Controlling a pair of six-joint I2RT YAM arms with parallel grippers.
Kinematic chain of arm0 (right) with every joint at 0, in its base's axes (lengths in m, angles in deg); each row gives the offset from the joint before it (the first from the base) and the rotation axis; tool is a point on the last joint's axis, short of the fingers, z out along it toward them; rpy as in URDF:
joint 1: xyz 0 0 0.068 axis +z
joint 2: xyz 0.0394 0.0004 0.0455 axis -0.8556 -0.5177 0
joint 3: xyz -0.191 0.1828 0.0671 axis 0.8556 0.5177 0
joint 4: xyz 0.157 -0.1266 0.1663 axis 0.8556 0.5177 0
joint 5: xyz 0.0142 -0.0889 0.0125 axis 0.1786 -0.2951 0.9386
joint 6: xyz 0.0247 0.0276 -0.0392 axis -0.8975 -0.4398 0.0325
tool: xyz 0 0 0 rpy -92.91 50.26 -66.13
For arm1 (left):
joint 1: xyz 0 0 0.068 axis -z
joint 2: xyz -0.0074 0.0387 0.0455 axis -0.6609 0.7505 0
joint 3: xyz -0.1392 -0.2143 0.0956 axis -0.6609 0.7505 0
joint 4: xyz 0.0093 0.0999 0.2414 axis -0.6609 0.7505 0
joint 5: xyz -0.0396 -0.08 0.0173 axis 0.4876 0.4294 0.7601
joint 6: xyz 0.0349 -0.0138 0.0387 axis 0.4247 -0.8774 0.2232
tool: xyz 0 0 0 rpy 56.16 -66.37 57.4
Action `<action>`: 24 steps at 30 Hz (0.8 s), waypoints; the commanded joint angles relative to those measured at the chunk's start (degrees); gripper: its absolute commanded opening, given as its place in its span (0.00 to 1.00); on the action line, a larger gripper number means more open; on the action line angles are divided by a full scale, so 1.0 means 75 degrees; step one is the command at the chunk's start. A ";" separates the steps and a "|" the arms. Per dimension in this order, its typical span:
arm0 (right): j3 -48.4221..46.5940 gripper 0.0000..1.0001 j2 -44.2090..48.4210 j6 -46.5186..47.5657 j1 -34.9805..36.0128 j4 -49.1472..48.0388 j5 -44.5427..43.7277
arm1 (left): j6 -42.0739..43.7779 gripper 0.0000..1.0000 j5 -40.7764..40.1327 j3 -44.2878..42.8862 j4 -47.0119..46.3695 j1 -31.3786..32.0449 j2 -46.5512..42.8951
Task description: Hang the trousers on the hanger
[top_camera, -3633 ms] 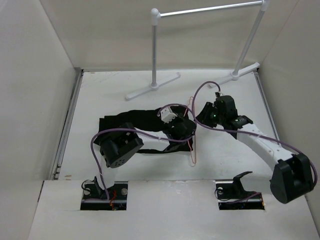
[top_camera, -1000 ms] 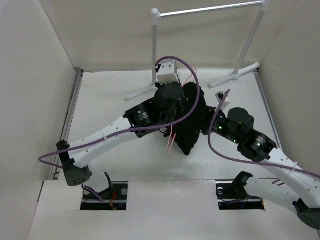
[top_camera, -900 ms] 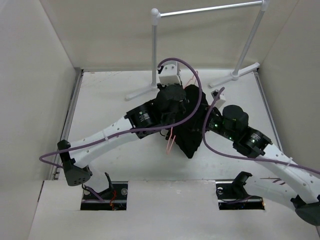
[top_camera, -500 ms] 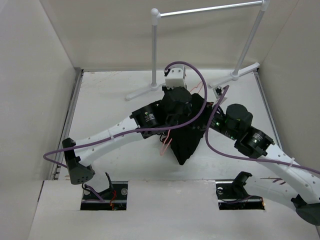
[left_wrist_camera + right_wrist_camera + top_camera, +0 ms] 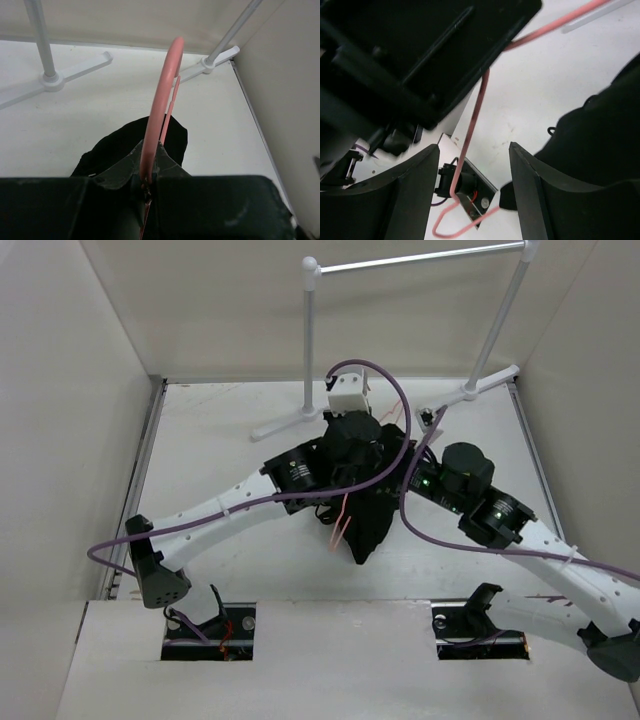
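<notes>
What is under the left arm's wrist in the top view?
Large black fabric trousers and part of a thin pink wire hanger; the left arm hides how the two meet.

White arm links [image 5: 228, 506], black joints [image 5: 300, 471], purple cables [image 5: 372, 369], green lights [image 5: 424, 483]

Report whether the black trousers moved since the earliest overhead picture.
Yes. The black fabric trousers have bunched up rightward, now wholly right of the grey-white rack's left post.
</notes>
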 commanded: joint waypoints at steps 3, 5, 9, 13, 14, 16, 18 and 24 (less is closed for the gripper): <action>-0.0051 0.52 -0.0522 -0.0350 0.0139 -0.1174 0.0398 | -0.0416 0.01 0.0067 0.0046 -0.0655 0.0073 -0.0165; -0.0039 0.35 -0.0570 -0.0373 0.0150 -0.1234 0.0352 | -0.0452 0.01 0.0056 0.0116 -0.0644 0.0061 -0.0212; 0.0031 0.13 -0.0395 -0.0537 0.0139 -0.1246 0.0176 | -0.0522 0.05 -0.0003 0.0350 -0.0667 0.0014 -0.0387; 0.0195 0.09 -0.0078 -0.0842 0.0045 -0.1386 0.0152 | -0.0581 0.33 0.0079 0.0760 -0.1006 -0.0161 -0.0738; 0.0207 0.08 -0.0043 -0.0889 -0.0048 -0.1386 0.0187 | -0.0569 0.45 0.0137 0.0900 -0.1181 -0.0197 -0.0879; 0.0173 0.08 -0.0007 -0.0889 -0.0282 -0.1293 0.0269 | -0.0534 0.64 0.0254 0.1065 -0.1323 -0.0313 -0.1114; 0.0126 0.07 -0.0042 -0.0889 -0.0481 -0.1281 0.0374 | -0.0534 0.76 0.0325 0.1183 -0.1359 -0.0454 -0.1371; -0.0342 0.06 -0.0569 -0.0679 -0.1126 -0.1269 0.0737 | -0.0499 1.00 0.0618 0.1499 -0.1417 -0.0677 -0.2226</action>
